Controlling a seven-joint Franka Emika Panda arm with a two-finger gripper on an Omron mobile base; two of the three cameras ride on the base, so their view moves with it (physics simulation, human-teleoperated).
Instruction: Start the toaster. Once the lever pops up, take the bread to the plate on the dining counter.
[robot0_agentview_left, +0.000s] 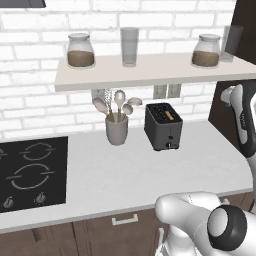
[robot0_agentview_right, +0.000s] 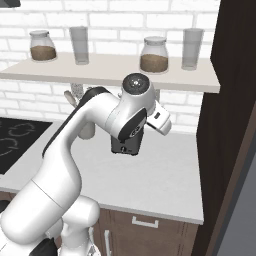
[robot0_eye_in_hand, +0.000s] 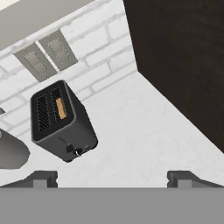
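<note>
toaster (robot0_eye_in_hand: 61, 122): upright on the white worktop (robot0_agentview_left: 150, 170) by the brick wall, just right of the utensil cup (robot0_agentview_left: 117, 131)
bread (robot0_eye_in_hand: 61, 108): sunk in one slot, tan edge showing
gripper (robot0_eye_in_hand: 111, 177): fingers spread wide, holding nothing
relation: toaster ahead and left of the fingertips, well apart

Utensil cup (robot0_agentview_left: 116, 131) beside black hob (robot0_agentview_left: 31, 174)

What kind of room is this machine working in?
A kitchen, by the look of it: a toaster on a white worktop, a black hob, and a cup of utensils by the brick wall.
</note>
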